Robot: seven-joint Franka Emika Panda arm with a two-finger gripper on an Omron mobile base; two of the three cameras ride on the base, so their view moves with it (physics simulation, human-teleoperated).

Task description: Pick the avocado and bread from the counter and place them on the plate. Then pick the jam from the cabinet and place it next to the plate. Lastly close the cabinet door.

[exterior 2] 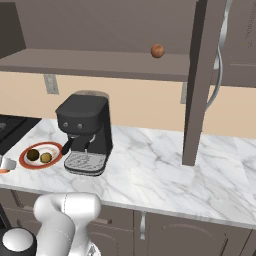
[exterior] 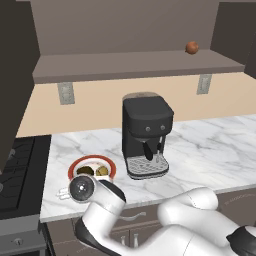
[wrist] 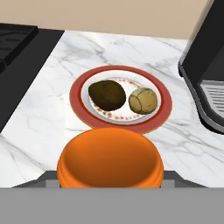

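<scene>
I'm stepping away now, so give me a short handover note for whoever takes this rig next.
Gripper: shut on the jam, held over the counter at the near edge of the plate.
Avocado and bread: on the plate, side by side. Done.
Left: set the jam down next to the plate, then close the cabinet door, which stands open.

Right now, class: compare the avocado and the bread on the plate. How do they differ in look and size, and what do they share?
The avocado is dark brown-green; the bread is paler tan-yellow. The avocado looks somewhat larger and more oval; the bread is rounder, with crack-like lines on its surface. In the hand view the avocado lies left, the bread right. Both rest side by side on the cream centre of the red-rimmed plate.
</scene>
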